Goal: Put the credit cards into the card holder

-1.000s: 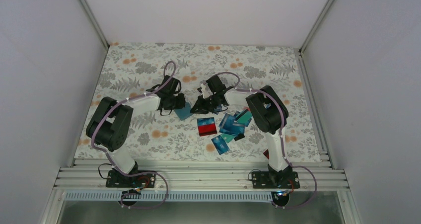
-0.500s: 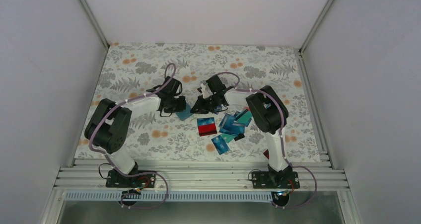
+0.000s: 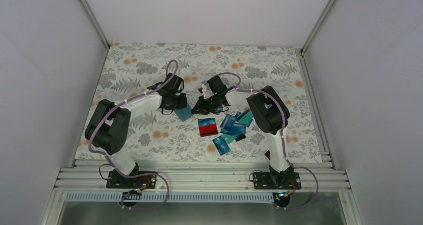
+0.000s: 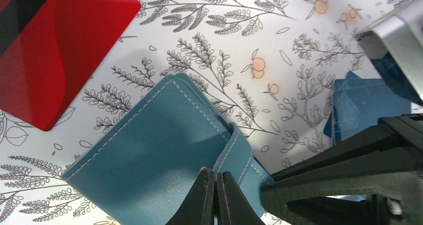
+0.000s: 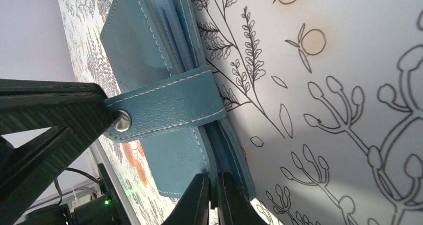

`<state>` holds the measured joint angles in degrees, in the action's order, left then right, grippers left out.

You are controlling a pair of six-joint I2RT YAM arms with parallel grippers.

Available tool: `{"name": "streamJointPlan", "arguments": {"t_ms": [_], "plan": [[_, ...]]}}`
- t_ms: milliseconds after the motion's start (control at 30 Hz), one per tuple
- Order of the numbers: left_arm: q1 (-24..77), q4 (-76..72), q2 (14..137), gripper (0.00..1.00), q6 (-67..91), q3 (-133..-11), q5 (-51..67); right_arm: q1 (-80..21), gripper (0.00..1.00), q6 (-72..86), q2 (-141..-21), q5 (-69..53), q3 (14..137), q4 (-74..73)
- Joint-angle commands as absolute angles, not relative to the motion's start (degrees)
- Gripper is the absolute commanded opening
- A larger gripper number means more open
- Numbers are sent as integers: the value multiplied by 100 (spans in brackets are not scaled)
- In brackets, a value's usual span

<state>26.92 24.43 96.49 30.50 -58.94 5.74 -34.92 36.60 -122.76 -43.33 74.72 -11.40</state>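
Observation:
The teal card holder (image 3: 185, 113) lies on the floral table between both grippers. In the left wrist view my left gripper (image 4: 215, 179) is shut on the holder's snap strap (image 4: 238, 154), which is pulled away from the body (image 4: 149, 150). The right wrist view shows my right gripper (image 5: 213, 184) shut on a thin front flap of the card holder (image 5: 172, 152), with the strap and its snap (image 5: 122, 120) stretched to the left. Paler pockets (image 5: 169, 20) show inside. Credit cards lie to the right: a red and blue one (image 3: 207, 127), a blue-teal pile (image 3: 235, 125) and a single blue one (image 3: 221, 145).
A red card (image 4: 50, 50) and a blue card (image 4: 361, 105) lie close to the holder in the left wrist view. White walls and aluminium rails (image 3: 199, 172) enclose the table. A small dark item (image 3: 241, 137) sits by the pile.
My left wrist has shifted slightly toward the back, still holding the strap. The right arm, the holder and the loose cards have stayed put.

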Motion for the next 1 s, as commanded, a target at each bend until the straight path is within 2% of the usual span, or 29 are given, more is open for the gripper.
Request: {"name": "streamJointPlan", "arguments": {"t_ms": [0,967], "plan": [[2702,2603,9778,2,2915,-5902,343,-3472,4,3647,-12649,-3710,7367,-1496],[2704,2072,9875,2,2680,-5411,129,-3472,4,3644,-12683,-3716,7371,-1520]]}}
